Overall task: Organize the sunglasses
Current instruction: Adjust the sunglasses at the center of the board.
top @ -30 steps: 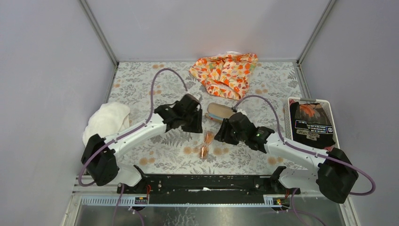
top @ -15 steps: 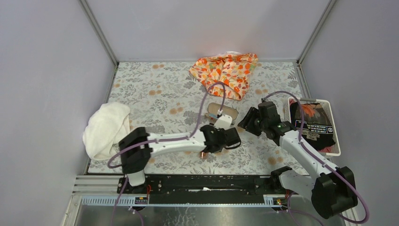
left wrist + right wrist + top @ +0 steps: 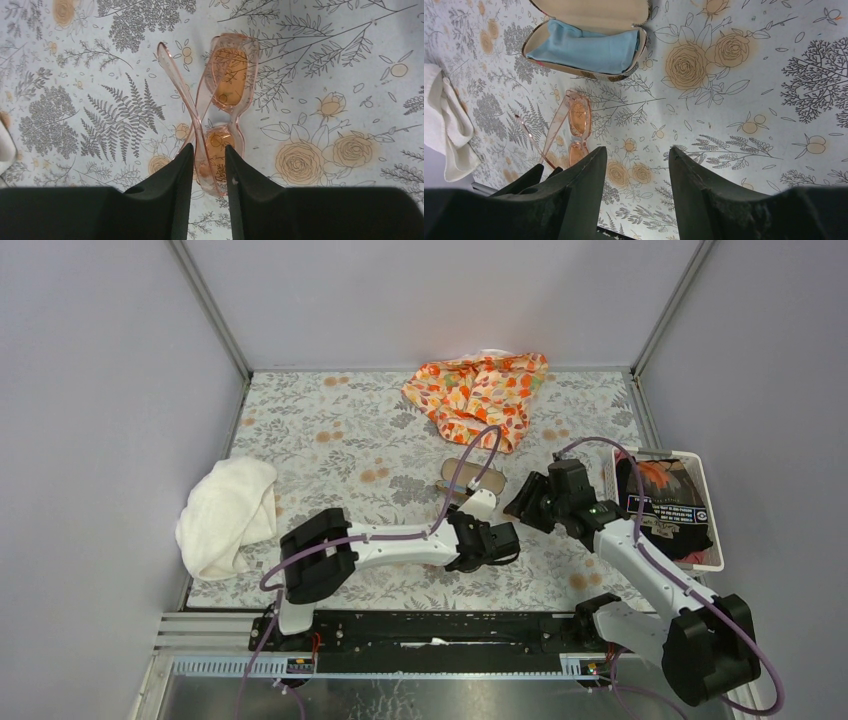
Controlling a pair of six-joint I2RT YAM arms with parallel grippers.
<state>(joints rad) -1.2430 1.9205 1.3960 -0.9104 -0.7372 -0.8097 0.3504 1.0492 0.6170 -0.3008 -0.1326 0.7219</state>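
Observation:
The sunglasses [image 3: 227,95] have a thin orange-pink frame and lie folded on the flowered table; they also show in the right wrist view [image 3: 574,125]. My left gripper [image 3: 208,156] is part open above their near end. Its fingertips [image 3: 526,177] show in the right wrist view. In the top view the left arm [image 3: 400,540] hides the sunglasses. The plaid case [image 3: 589,72] lies open beyond them, holding a blue cloth [image 3: 584,47]; it also shows in the top view [image 3: 463,472]. My right gripper [image 3: 636,155] is open and empty, to the right of the case [image 3: 525,502].
An orange floral cloth [image 3: 480,395] lies at the back centre. A white towel [image 3: 228,512] lies at the left edge, also in the right wrist view [image 3: 444,125]. A white basket [image 3: 655,451] with dark items stands at the right.
My left arm swung right and down over the sunglasses. My right gripper drew back to the right, away from the sunglasses.

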